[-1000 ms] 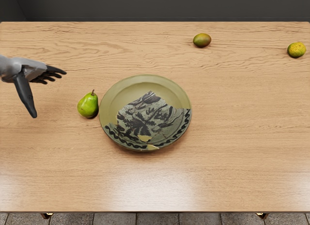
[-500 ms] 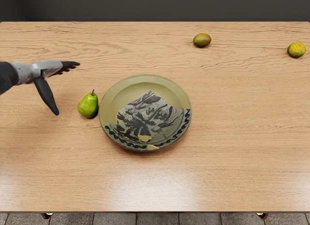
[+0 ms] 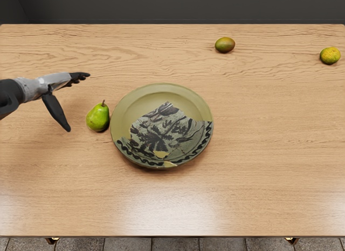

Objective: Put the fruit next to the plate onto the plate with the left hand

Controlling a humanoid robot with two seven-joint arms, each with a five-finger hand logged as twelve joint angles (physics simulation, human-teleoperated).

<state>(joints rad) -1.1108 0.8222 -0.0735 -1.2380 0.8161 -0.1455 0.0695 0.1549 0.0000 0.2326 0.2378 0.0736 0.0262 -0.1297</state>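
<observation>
My left robot hand (image 3: 53, 85), fingers spread and empty, hovers near the counter's (image 3: 259, 170) left edge, left of the pear (image 3: 97, 117) beside the plate (image 3: 141, 96).

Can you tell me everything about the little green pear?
The pear is small, smooth and shiny green, with a short dark stem pointing up. It stands upright on the wooden table, right beside the left rim of the plate; whether they touch is unclear. The open left hand hovers to its left, not touching it.
</observation>
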